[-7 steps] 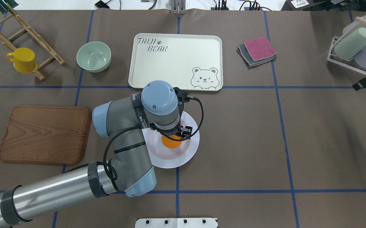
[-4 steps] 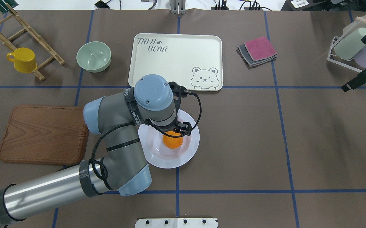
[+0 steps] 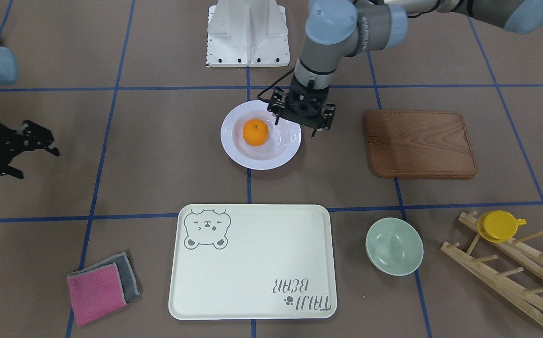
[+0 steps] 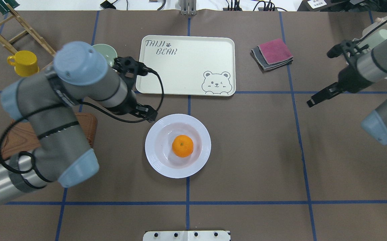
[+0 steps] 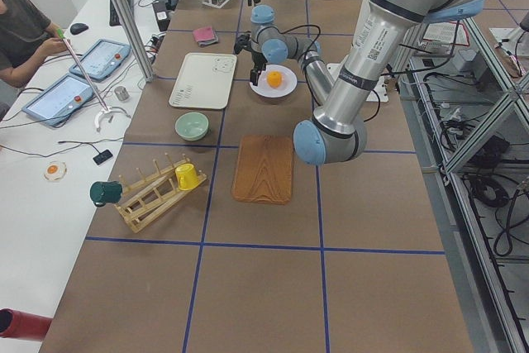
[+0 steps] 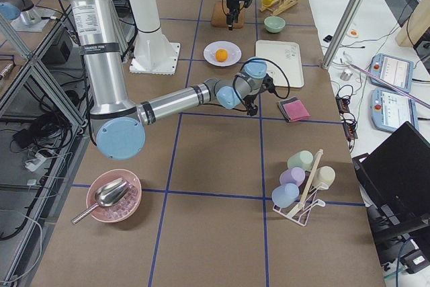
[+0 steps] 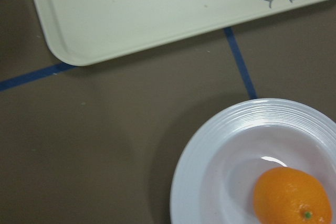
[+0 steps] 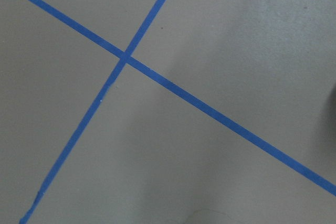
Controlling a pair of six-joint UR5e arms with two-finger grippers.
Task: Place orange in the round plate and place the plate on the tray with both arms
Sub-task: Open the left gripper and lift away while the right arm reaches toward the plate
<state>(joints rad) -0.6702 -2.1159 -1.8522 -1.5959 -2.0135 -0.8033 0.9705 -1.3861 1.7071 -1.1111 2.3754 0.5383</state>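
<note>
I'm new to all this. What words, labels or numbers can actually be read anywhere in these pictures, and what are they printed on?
"TAIJI BEAR": grey lettering on the cream tray, with a paw print after TAIJI; it reads upside down in the front-facing view.
Lettered band on the left arm: too small to read.
Tablet screens on the side bench: too small to read.
Nothing else legible.

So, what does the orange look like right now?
The orange is small, round and bright orange, with finely dimpled skin and a tiny green stem dot facing up. It sits whole and alone in the hollow of the white plate, near the middle. It touches only the plate, and nothing holds it.
</note>
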